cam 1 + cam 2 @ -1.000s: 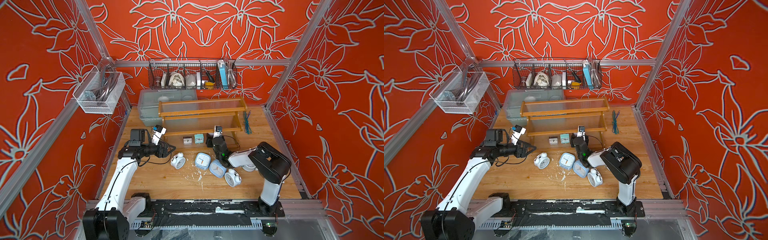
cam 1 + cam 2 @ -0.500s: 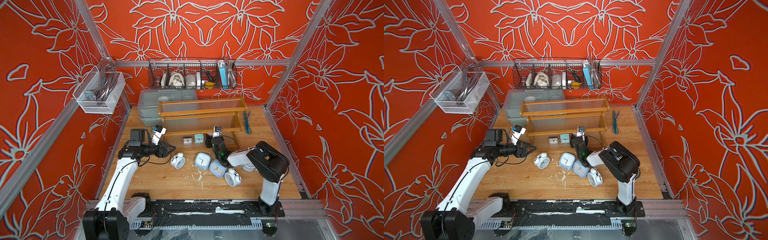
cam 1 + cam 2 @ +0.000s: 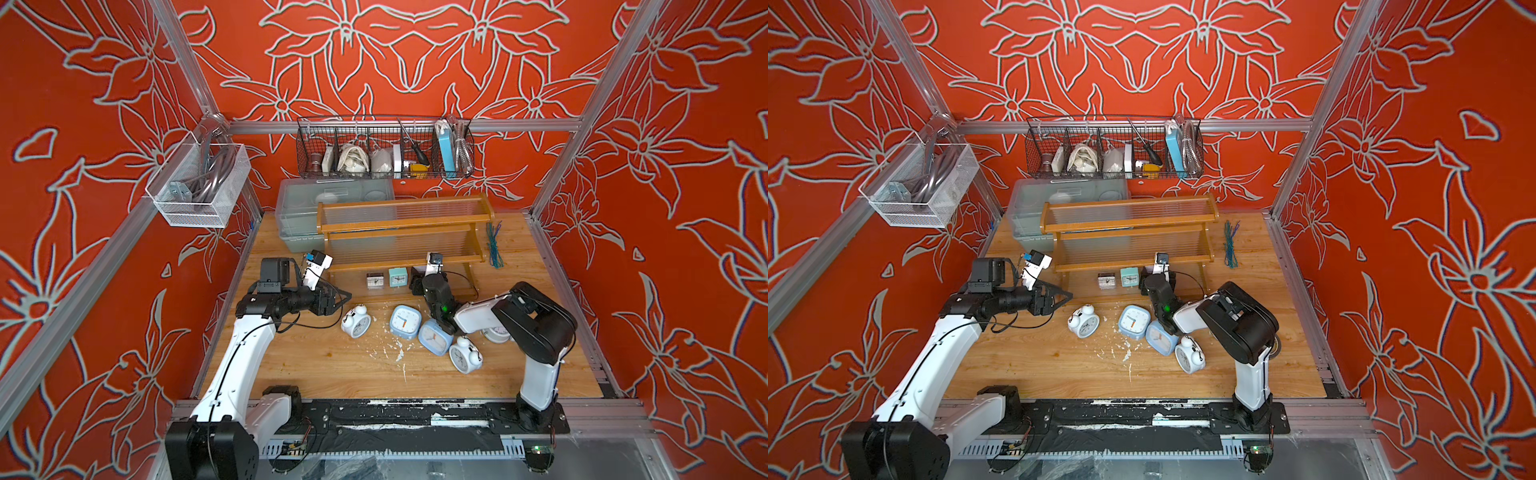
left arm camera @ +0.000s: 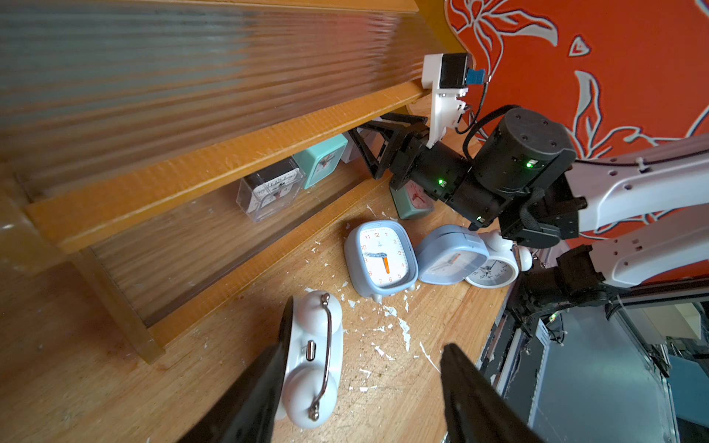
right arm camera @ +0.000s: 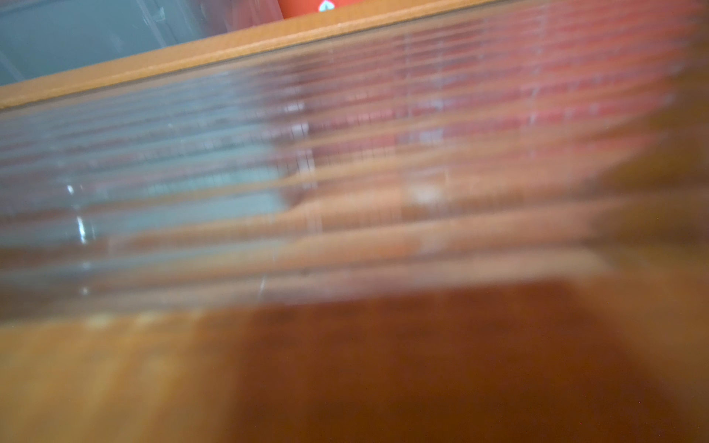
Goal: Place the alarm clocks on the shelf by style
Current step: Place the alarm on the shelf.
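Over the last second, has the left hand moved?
No. The left hand sits where it did, with the same gap to the left foot of the shelf, beside the twin-bell clock.

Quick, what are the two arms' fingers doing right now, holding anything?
Left gripper: open, empty, with a twin-bell clock beside one finger.
Right gripper: at the bottom tier of the shelf; open or gripping cannot be told.
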